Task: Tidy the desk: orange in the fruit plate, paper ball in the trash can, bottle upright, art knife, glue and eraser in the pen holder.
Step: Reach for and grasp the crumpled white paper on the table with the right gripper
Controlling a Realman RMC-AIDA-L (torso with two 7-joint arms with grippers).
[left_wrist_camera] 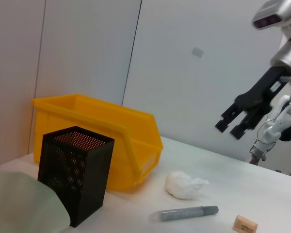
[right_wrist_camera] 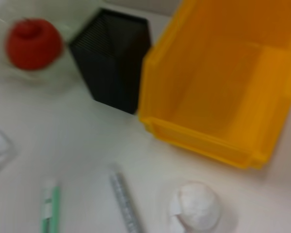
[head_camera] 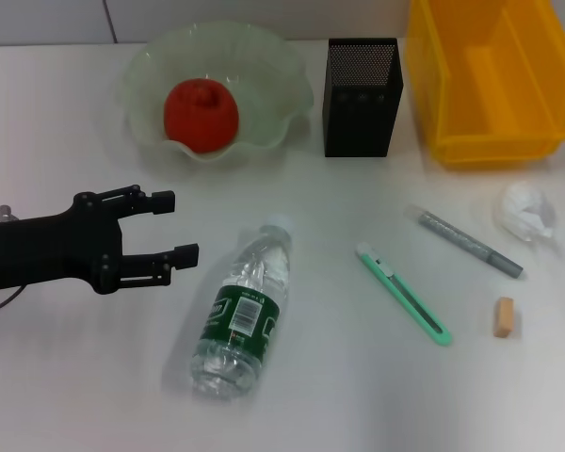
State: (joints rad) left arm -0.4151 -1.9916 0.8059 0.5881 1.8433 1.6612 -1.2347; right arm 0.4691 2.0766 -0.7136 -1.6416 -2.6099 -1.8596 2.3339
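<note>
- White desk [head_camera: 94, 395]: orange [head_camera: 201, 115] already sits in the plate [head_camera: 292, 89]; bottle [head_camera: 243, 311] lies flat.
- My left gripper [head_camera: 174, 226] hovers beside it, wide open, empty.
- Risk: the round bottle rolls away if I nudge it.
- My right gripper [left_wrist_camera: 235, 124], raised, seems open.

Lab-like room: bare white desk [head_camera: 94, 377], plain panelled wall [left_wrist_camera: 184, 73].

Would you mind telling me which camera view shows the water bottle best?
The head view: the water bottle lies on its side there, whole. The right wrist view catches only a blurred sliver at the frame edge; the left wrist view misses it.
</note>
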